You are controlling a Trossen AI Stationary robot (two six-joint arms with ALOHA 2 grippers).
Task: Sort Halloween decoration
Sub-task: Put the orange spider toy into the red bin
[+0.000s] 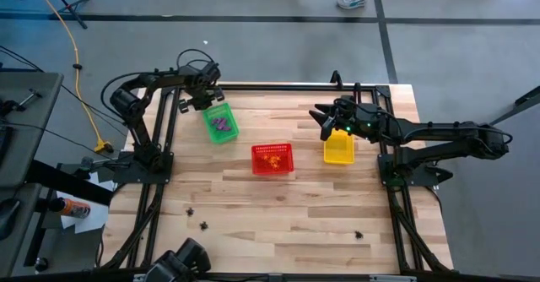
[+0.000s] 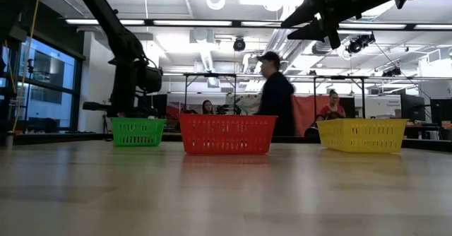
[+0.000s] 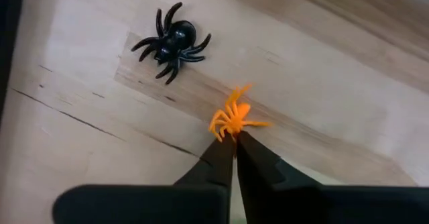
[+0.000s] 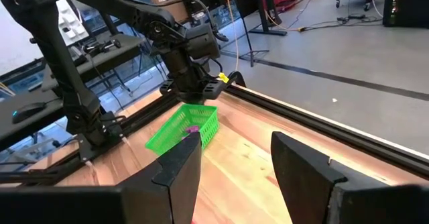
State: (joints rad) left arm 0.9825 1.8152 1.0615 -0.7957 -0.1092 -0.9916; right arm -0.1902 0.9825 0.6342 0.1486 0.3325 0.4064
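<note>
The Halloween decoration in the left wrist view is an orange spider [image 3: 234, 115] and a black spider [image 3: 171, 41], both on the bare wood. My left gripper [image 3: 234, 139] points straight down at the table's far left corner, beside the green basket [image 1: 220, 122], and is shut on the orange spider. The black spider lies on its legs a little apart, untouched. My right gripper [image 4: 234, 153] hovers open and level above the table's far right, near the yellow basket [image 1: 338, 148], with nothing between its fingers. My left gripper pinches the orange spider between its two fingertips [image 3: 224, 150] at the edge of its body [image 3: 232, 129]. The fingers come from above, pointing down. The rest of the spider and its legs stick out beyond the tips, at the level of the wood.
The red basket [image 1: 272, 159] stands mid-table with orange trinkets inside; the green one holds purple trinkets. Three small black trinkets [image 1: 203, 225] lie scattered toward the near edge. Dark frame rails [image 1: 253, 86] border the table. People stand in the room behind.
</note>
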